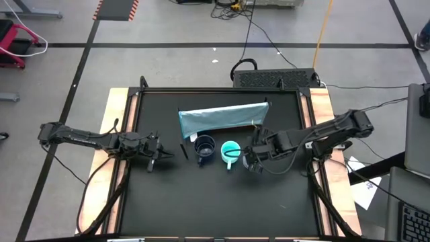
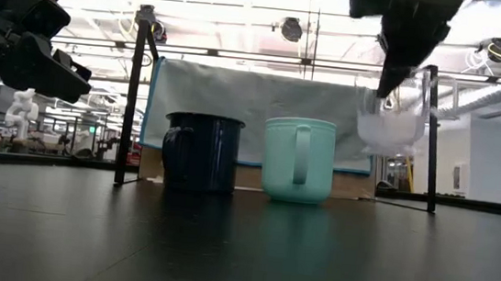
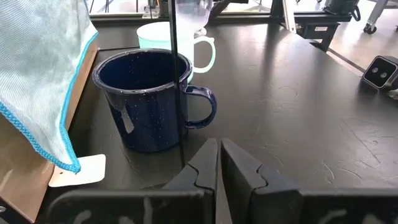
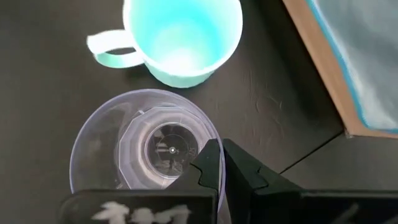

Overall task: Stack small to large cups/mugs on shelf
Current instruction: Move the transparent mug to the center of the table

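Note:
The dark navy mug [image 1: 203, 148] and the turquoise mug [image 1: 230, 152] stand upright side by side on the black table, just in front of the shelf [image 1: 222, 119], a long light blue-grey panel with a white tag [image 3: 78, 171]. My right gripper [image 1: 252, 161] is shut on the clear greyish cup [image 2: 390, 126], to the right of the turquoise mug [image 4: 180, 37]. My left gripper [image 1: 158, 159] is shut and empty, left of the navy mug [image 3: 152, 99]. My right gripper pinches the clear cup's thin wall at its rim [image 4: 208, 138], one finger inside the cup and one outside. The fingers [image 2: 390, 80] come from above, pointing down. The cup hangs upright, mouth up, lifted clear of the table.
A thin black rod frame [image 2: 132, 92] stands around the shelf; one leg [image 3: 177, 81] is between my left gripper and the navy mug. Wooden strips [image 1: 114, 121] edge the table on the left and right. Bare black table [image 1: 215, 202] lies toward the near edge.

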{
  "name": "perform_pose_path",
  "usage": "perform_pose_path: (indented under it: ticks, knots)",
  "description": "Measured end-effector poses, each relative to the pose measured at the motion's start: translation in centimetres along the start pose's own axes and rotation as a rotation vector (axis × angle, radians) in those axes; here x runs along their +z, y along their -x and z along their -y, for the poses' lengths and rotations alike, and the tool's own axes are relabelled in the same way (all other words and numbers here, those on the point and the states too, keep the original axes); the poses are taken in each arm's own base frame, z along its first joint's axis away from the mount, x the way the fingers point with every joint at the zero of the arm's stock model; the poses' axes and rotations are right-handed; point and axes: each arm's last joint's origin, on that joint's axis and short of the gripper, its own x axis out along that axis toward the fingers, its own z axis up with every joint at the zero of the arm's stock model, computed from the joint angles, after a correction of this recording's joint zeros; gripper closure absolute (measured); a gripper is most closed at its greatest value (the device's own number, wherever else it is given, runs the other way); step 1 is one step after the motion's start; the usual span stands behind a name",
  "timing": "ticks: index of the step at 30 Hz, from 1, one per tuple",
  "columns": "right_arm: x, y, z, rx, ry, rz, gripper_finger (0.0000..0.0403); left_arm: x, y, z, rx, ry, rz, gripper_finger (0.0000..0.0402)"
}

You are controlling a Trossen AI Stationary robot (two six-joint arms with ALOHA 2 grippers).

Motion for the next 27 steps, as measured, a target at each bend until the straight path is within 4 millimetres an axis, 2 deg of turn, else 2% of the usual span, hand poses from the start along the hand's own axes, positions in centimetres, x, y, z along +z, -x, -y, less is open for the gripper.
perform_pose_path:
  ticks: [8, 18, 27]
  knots:
    - [-0.9, -1.8, 0.1, -0.013, -0.03, -0.02, 0.0403, 0.0, 0.0, 0.0, 0.0, 0.0, 0.001, 0.0378]
    - [-0.8, -2.8, 1.2, -0.037, -0.071, -0.028, 0.0403, 0.0, 0.0, 0.0, 0.0, 0.016, 0.002, 0.0378]
    - [-1.7, -4.0, 1.8, -0.046, -0.114, -0.032, 0.0403, 0.0, 0.0, 0.0, 0.0, 0.008, 0.002, 0.0378]
